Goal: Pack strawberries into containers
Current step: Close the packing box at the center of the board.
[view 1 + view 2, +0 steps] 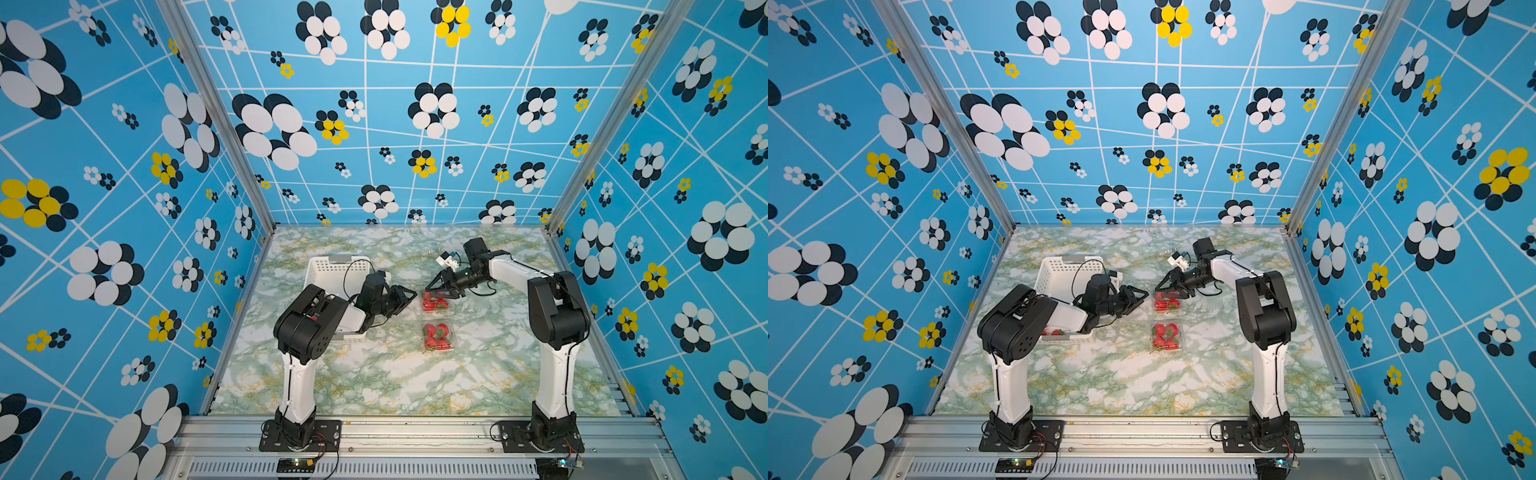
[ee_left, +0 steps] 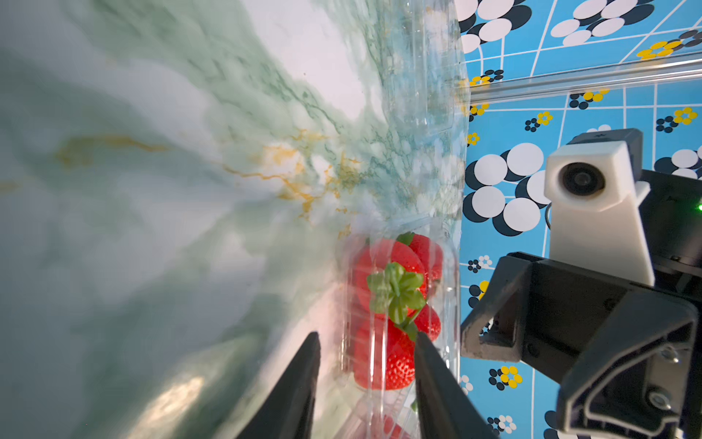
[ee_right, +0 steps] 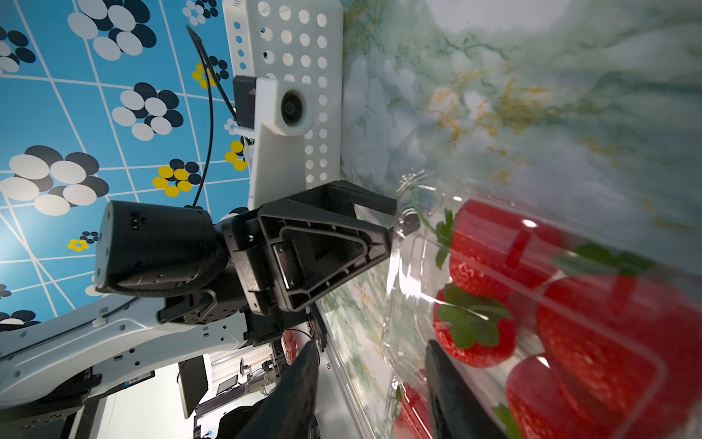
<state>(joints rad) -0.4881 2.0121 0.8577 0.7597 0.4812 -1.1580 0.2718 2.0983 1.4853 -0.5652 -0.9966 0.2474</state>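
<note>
Looking at our left gripper [image 2: 366,336], we see its jaws narrowly parted at the edge of the far container [image 1: 434,302], pinching nothing that we can make out. Our right gripper [image 3: 370,344] hangs at the same container's opposite side, jaws spread and holding nothing. Red strawberries [image 3: 501,247] fill it under clear plastic. Just nearer the arm bases sits a second container [image 1: 438,336], also packed with berries. The white basket [image 1: 328,268] stands partly under our left arm on the marbled table [image 1: 374,374].

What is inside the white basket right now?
Red strawberries show at the near end of the basket. The left arm covers the middle, so any others there are hidden.
</note>
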